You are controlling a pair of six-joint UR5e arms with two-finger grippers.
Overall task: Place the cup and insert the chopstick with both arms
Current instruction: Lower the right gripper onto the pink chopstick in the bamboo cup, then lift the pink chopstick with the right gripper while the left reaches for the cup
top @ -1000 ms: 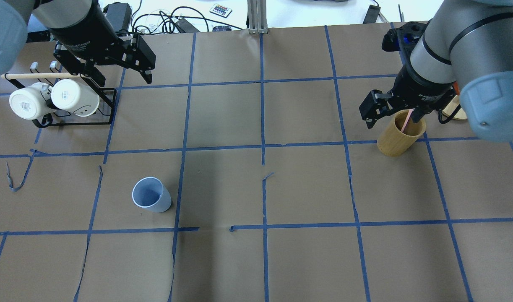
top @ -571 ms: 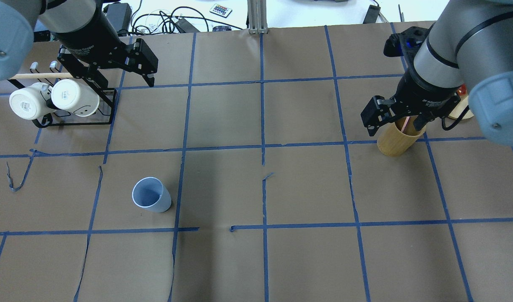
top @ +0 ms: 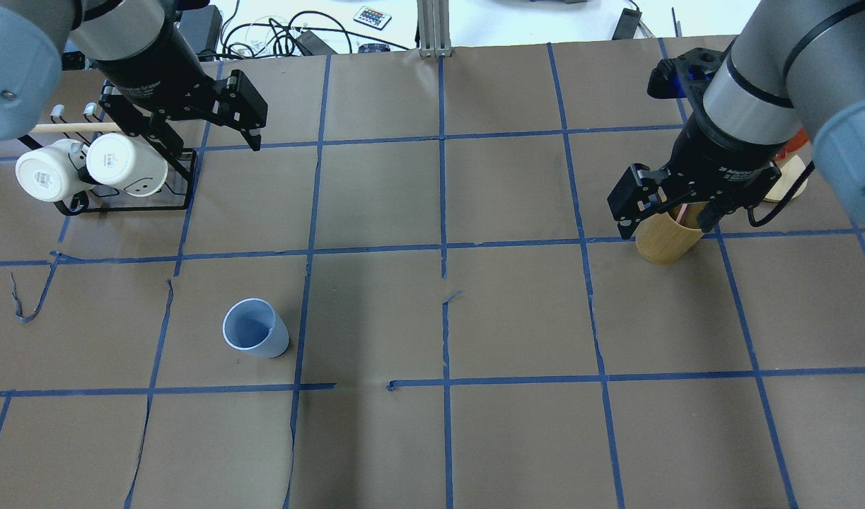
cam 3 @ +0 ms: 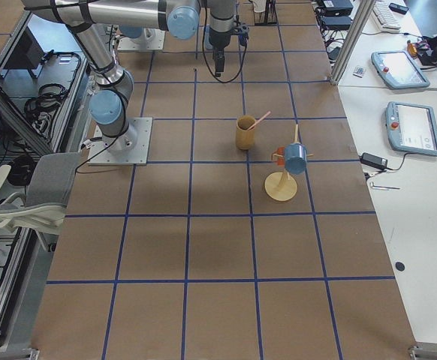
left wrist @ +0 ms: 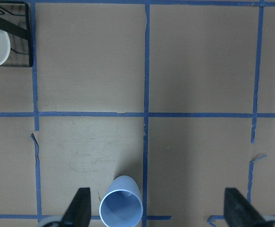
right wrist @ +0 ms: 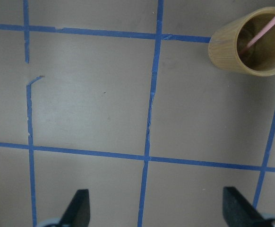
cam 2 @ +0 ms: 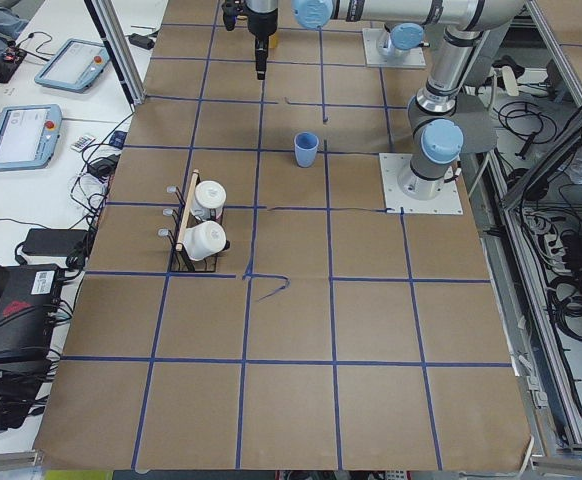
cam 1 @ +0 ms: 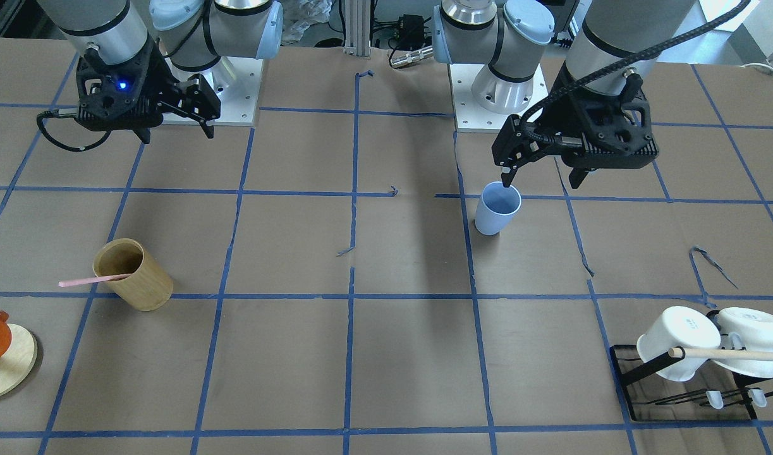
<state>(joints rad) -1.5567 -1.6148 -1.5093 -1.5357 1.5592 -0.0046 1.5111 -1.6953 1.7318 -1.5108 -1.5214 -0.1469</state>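
The cup (top: 255, 338) is standing upright on the table (top: 432, 438), well apart from the mug rack (cam 1: 651, 395). The chopstick (cam 1: 89, 280) is leaning in a wooden cup (cam 1: 133, 273) at the table end far from that rack. Brown paper with blue tape lines is covering the table. The left hand (left wrist: 157, 210) and right hand (right wrist: 156, 210) are hanging wide open, gripping nothing.

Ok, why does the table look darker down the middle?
Overhead view: a soft shadow band falls across the brown paper, just right of the cup. Front-facing view: the same band lies left of the cup. Overhead view, top edge: the white desk looks washed out.
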